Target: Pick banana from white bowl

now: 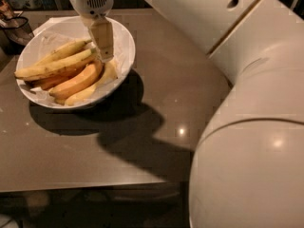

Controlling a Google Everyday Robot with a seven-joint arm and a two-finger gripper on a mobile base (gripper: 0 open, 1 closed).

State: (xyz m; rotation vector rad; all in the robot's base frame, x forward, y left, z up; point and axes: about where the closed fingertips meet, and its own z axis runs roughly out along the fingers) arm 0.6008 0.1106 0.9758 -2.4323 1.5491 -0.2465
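The gripper (106, 55) hangs tip-down above the white bowl (127, 56), likely lined up for a grasp from above. I cannot tell how far open it is. The banana (56, 66) lies across the plumper bananas (76, 81), with its near end below the gripper's tip, so it looks reachable without digging. The bowl rests on the worktop (95, 151).

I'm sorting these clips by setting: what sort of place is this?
Probably a kitchen or break area, though little of the room shows: a white bowl of bananas, the longest banana among them, sits on a brown table. The claw hangs over the bowl.
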